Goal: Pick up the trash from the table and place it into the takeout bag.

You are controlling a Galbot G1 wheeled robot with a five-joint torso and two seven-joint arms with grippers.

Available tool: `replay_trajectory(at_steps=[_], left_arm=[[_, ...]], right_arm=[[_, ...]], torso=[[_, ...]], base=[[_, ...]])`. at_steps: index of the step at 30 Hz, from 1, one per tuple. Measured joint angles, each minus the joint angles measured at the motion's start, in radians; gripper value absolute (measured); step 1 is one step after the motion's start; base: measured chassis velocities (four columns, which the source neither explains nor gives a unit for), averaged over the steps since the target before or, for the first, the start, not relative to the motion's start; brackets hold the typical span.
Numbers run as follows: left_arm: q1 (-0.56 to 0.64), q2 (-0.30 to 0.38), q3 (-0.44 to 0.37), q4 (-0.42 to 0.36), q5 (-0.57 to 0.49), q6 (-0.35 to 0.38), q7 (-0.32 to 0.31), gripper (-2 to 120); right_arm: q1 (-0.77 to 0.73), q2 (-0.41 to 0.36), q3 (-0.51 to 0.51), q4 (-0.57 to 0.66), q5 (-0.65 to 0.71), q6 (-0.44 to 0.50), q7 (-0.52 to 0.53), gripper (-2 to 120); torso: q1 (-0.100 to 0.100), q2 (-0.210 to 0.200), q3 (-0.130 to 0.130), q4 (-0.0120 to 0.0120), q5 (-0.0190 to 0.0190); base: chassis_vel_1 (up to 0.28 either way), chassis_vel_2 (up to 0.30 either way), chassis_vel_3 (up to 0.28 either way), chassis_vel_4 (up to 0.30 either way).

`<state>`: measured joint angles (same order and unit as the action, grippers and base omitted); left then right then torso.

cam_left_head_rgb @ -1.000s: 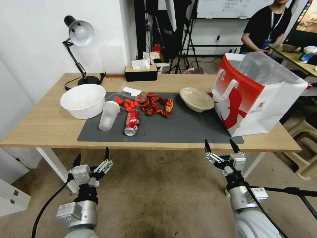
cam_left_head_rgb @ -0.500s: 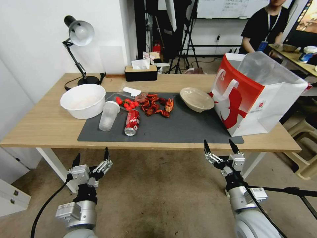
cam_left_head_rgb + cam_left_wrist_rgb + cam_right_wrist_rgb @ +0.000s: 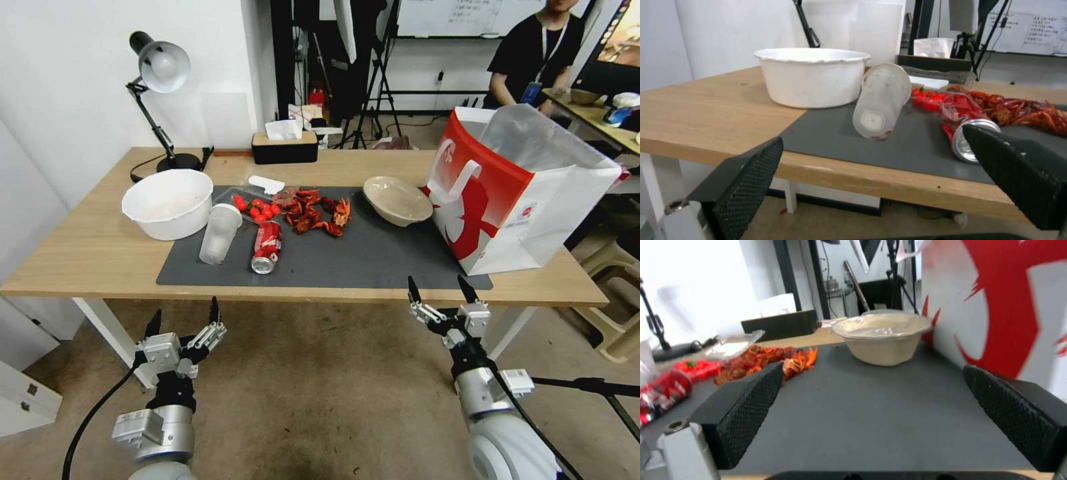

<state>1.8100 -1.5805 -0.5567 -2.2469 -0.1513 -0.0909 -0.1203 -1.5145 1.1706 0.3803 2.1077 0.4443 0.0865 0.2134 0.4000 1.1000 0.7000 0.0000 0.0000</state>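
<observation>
Nothing is packed yet | red can (image 3: 266, 247), plastic cup (image 3: 219, 233), crayfish shells (image 3: 315, 212), beige bowl (image 3: 397, 199) left on the bench (image 3: 80, 250) | takeout bag (image 3: 513, 193) stood far right | left gripper (image 3: 183, 319), right gripper (image 3: 439, 295) held near bench edge, jaws spread, nothing held

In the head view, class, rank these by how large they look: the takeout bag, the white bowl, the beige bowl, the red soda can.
1. takeout bag
2. white bowl
3. beige bowl
4. red soda can

All four sit at similar depth on the table, so nearness hardly skews the order.
</observation>
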Motion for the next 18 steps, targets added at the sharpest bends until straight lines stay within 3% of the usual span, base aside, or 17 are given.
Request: replay_trajectory(at_steps=[8, 11, 18], left_arm=[[0.002, 0.000, 0.000, -0.002, 0.002, 0.001, 0.001, 100], [0.001, 0.000, -0.001, -0.002, 0.004, 0.003, 0.002, 100], [0.002, -0.005, 0.003, -0.002, 0.012, 0.004, 0.002, 100]], right_arm=[[0.128, 0.007, -0.030, 0.005, 0.213, -0.139, 0.089, 100], [0.214, 0.016, -0.047, 0.001, 0.392, -0.208, 0.176, 100], [0.377, 0.054, -0.066, -0.030, 0.636, -0.269, 0.314, 100]], torso=[[0.000, 0.000, 0.000, 0.0000, -0.0001], [0.000, 0.000, 0.000, 0.0000, -0.0001], [0.000, 0.000, 0.000, 0.0000, -0.0001]], base=[[0.000, 0.000, 0.000, 0.000], [0.000, 0.000, 0.000, 0.000], [0.000, 0.000, 0.000, 0.000]])
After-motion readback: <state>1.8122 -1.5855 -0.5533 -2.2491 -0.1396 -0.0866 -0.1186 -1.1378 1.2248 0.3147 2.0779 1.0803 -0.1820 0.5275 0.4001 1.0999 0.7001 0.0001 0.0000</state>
